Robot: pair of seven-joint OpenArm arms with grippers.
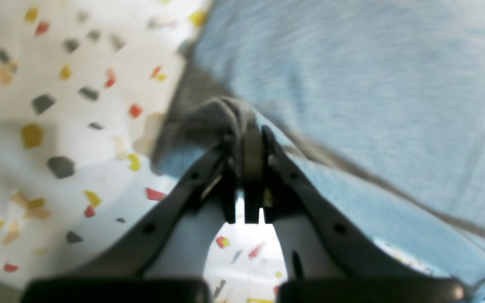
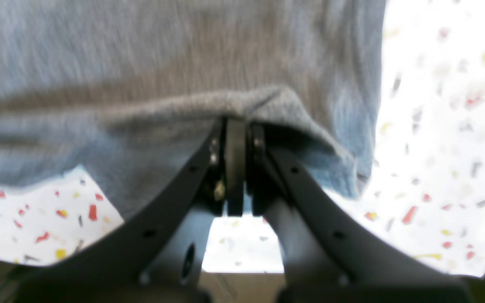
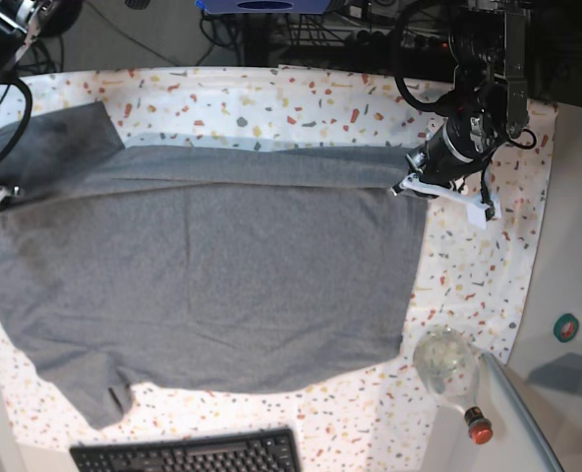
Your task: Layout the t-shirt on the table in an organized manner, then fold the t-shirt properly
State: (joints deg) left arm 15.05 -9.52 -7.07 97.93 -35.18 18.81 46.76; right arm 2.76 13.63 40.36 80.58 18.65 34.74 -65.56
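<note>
The grey t-shirt (image 3: 203, 275) lies spread across the speckled surface (image 3: 468, 285), its upper part folded over into a band along the far side, with bare cloth left at the far edge, down the base view's right side and in a thin strip along the near edge, where a keyboard (image 3: 188, 454) and a glass bottle (image 3: 451, 372) sit. The left gripper (image 1: 249, 139) is pinched tight on a bunched corner of the shirt at the fold's right end. The right gripper (image 2: 236, 126) is clamped on the shoulder at the opposite end, at the surface's left edge.
</note>
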